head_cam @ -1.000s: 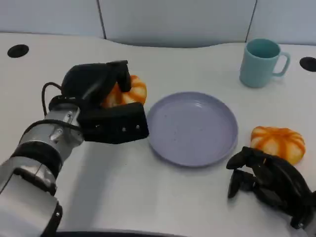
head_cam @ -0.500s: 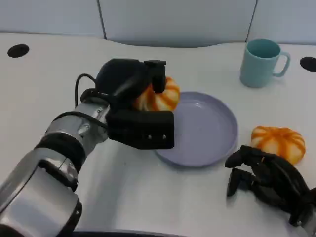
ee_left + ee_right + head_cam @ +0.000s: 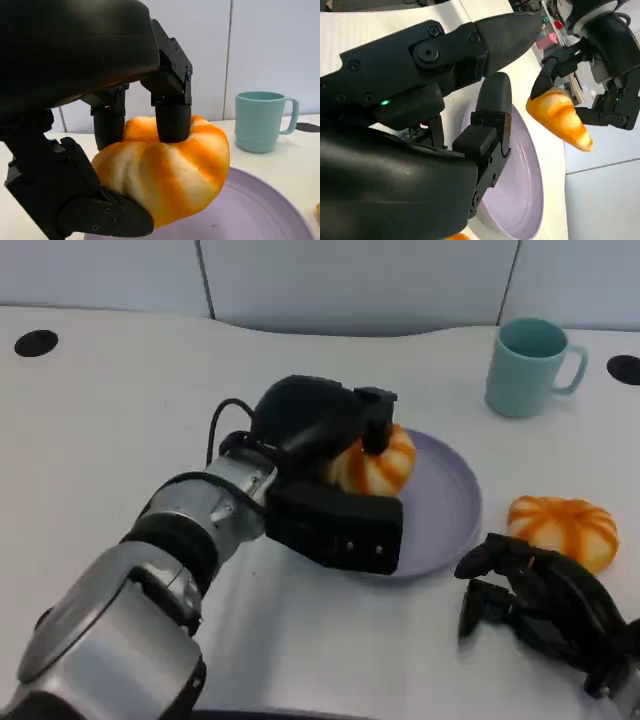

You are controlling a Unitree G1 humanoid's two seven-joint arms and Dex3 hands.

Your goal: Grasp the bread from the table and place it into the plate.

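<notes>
Head view: the left hand (image 3: 330, 475) grasps an orange-and-white striped bread (image 3: 375, 462), fingers over its top and the thumb part beneath. The bread sits over the left half of the lavender plate (image 3: 450, 502); from here I cannot tell whether it touches the plate's floor. The silver left forearm (image 3: 190, 525) runs down toward the lower left corner. A second striped bread (image 3: 563, 528) lies on the white table (image 3: 120, 410) just right of the plate, apart from its rim. The right hand (image 3: 540, 605) rests low at the lower right, near that second bread, its fingers curled in and holding nothing. A teal mug (image 3: 528, 366) stands upright beyond the plate, handle to the right.

Left wrist view: black fingers (image 3: 172, 117) press into the crown of the bread (image 3: 170, 170), and the thumb part cups it from below. The bread hangs clear above the plate (image 3: 260, 215), a gap showing under it. The mug (image 3: 260, 121) stands behind, on the table.

Right wrist view: the right hand's own fingers (image 3: 492, 125) bend inward with nothing between them. Past them lies the plate (image 3: 517, 200), and over its far side the left hand (image 3: 605, 60) holds the bread (image 3: 562, 120) off the surface.
</notes>
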